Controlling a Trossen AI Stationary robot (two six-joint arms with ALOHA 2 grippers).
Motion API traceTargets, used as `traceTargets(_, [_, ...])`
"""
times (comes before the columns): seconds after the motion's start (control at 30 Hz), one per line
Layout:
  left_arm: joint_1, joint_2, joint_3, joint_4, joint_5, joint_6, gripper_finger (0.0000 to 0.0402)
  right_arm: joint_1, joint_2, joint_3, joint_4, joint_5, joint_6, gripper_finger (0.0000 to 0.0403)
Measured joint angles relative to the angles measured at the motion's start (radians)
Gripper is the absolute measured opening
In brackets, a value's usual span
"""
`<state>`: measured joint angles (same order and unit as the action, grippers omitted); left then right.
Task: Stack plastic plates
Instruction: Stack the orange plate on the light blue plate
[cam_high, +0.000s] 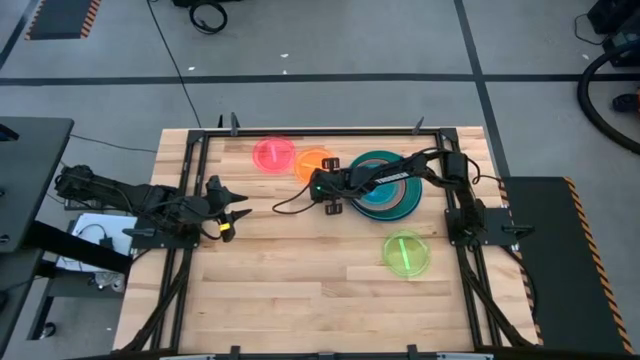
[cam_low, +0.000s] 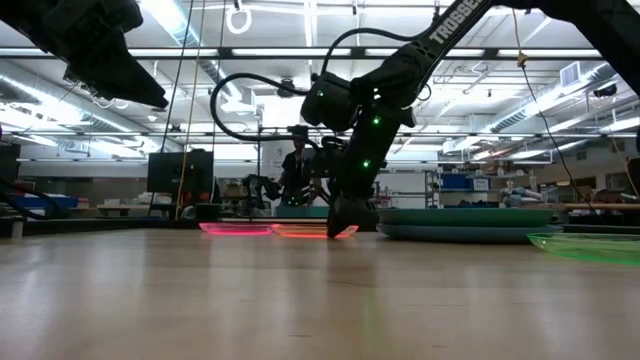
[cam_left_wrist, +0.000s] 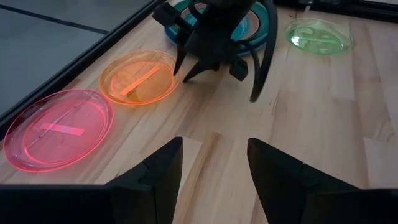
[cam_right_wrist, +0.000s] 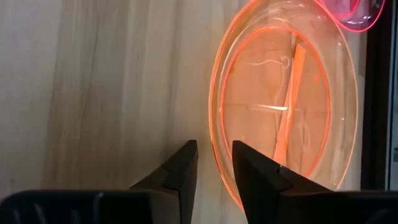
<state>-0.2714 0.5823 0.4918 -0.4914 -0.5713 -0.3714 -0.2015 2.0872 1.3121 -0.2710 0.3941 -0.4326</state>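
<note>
The orange plate (cam_high: 312, 163) lies flat near the table's far edge, and the pink plate (cam_high: 272, 154) sits just to its left. A stack of large teal and blue plates (cam_high: 385, 188) stands to the orange plate's right. The lime green plate (cam_high: 406, 254) lies alone, nearer the table's right side. My right gripper (cam_right_wrist: 214, 167) is low over the orange plate's near rim (cam_right_wrist: 214, 149), open by a narrow gap that the rim runs into. My left gripper (cam_left_wrist: 214, 165) hovers open at the table's left side (cam_high: 232, 208), away from every plate. My right gripper comes down steeply from above at the orange plate's near rim (cam_right_wrist: 216, 158). One finger (cam_right_wrist: 258, 177) is over the plate's inside and the other (cam_right_wrist: 180, 171) over the table outside it. I cannot tell whether either finger touches the rim. The plate lies flat on the table.
A black frame (cam_high: 300, 133) runs along the table's far edge just behind the pink and orange plates. Bare wood (cam_high: 310, 270) stretches across the near half of the table. A person (cam_low: 298, 165) stands in the room beyond.
</note>
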Motion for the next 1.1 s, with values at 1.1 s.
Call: traceTargets(1.1, [0.000, 0.000, 0.000, -0.004, 0.000, 0.000, 0.0188, 0.144, -0.085, -0.005, -0.087, 0.262, -0.061, 0.0011])
